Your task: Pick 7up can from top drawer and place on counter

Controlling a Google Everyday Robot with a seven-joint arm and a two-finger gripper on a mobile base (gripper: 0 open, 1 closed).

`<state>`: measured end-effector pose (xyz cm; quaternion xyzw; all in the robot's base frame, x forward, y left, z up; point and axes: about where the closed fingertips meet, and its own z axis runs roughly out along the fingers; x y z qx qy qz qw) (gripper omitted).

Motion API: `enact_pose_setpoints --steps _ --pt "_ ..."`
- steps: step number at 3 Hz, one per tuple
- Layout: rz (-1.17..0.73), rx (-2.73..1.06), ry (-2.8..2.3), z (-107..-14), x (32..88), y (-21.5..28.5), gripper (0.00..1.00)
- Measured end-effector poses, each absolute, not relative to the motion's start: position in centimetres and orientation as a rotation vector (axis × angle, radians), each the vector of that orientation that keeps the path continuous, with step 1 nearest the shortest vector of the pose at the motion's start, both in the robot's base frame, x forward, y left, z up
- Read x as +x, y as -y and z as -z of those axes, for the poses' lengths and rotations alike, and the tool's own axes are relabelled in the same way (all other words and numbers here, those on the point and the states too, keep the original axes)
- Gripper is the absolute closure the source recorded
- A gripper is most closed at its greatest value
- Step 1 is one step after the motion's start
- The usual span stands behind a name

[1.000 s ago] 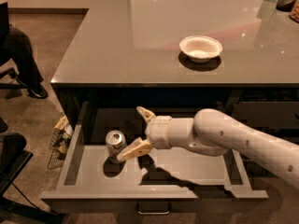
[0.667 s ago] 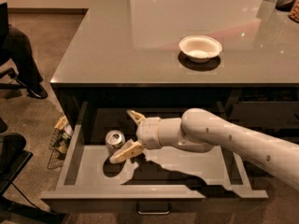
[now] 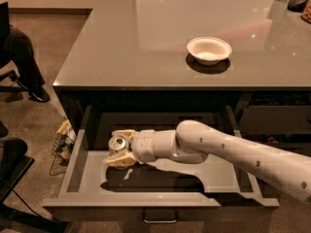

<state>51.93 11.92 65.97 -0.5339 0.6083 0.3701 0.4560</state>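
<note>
Down in the left half of the wide, shallow grey top drawer [image 3: 80, 181], which is pulled right out, sits the 7up can [image 3: 117, 143], a small aluminium drinks can. From my camera I mostly get its round silver top with the pull tab. Only a sliver of the pale body shows below the rim, so I can't read any markings. The cream-coloured two-finger gripper [image 3: 112, 148] is right at it, on the end of the fat white arm [image 3: 233, 152] that comes in low from the right across the drawer floor. Its fingers are spread apart with the can sitting between them, one finger [image 3: 122, 133] tucked round the far side and the other on the near side. Honestly I can't tell how close they are to it, or whether the pads are actually pressing on the metal. The can stands upright on the drawer floor, long axis vertical, top facing up toward the camera, no lean that I can make out. Up on the big glossy grey counter [image 3: 121, 47] there's a white bowl [image 3: 209, 49], well away from all this.
</note>
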Motion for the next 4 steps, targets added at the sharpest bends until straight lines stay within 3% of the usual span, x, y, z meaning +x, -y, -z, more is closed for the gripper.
enact_pose_setpoints --steps 2,3,4 --pt "-1.015 -1.237 -1.345 -72.7 50.3 -12.1 0.84" --pt "-1.028 -1.256 -1.304 -81.8 48.8 -10.6 1.0" --pt "-0.952 -1.289 -1.321 -91.9 49.8 -9.2 1.0"
